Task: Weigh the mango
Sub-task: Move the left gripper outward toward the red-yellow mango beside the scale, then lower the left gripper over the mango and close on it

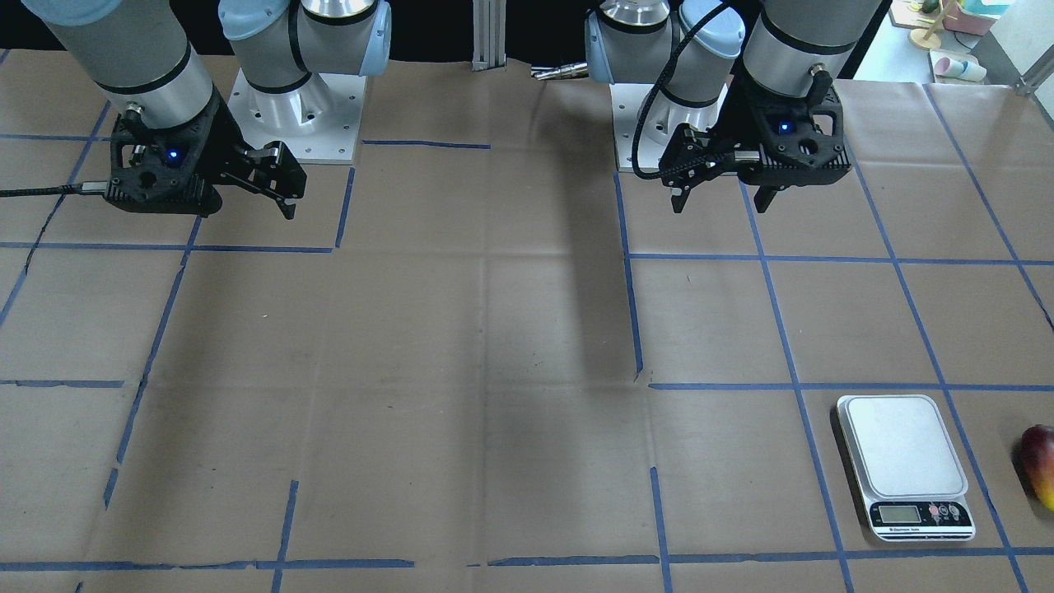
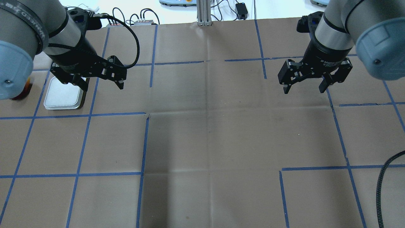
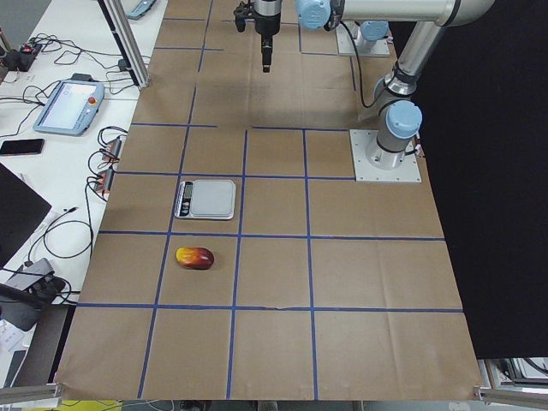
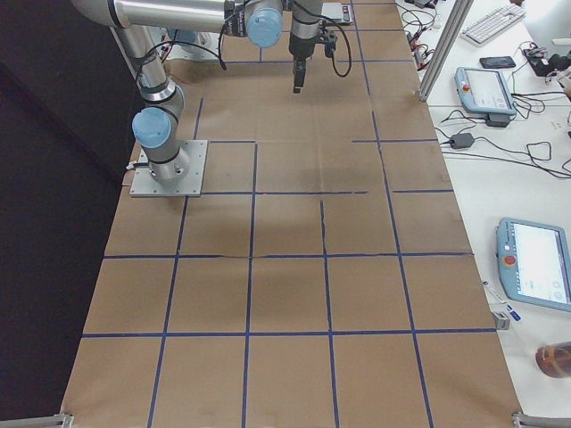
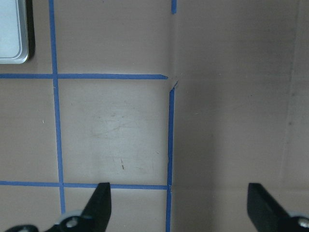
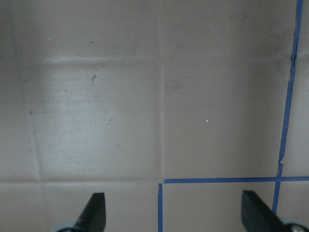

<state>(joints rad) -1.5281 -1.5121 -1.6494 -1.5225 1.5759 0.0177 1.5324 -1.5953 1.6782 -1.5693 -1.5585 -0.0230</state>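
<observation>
The mango (image 1: 1039,465), dark red fading to yellow, lies on the brown paper just beside the scale (image 1: 904,461). It also shows in the exterior left view (image 3: 195,257). The scale is white with a bare platform, and also shows in the overhead view (image 2: 63,96) and at the corner of the left wrist view (image 5: 12,34). My left gripper (image 2: 102,87) is open and empty, hovering above the table next to the scale. My right gripper (image 2: 303,90) is open and empty over the table's other half. In the overhead view the mango is mostly hidden behind my left arm.
Blue tape lines (image 2: 145,142) divide the paper-covered table into squares. The two arm base plates (image 1: 296,115) stand at the robot's edge. Teach pendants (image 4: 540,276) and cables lie on the side bench beyond the far edge.
</observation>
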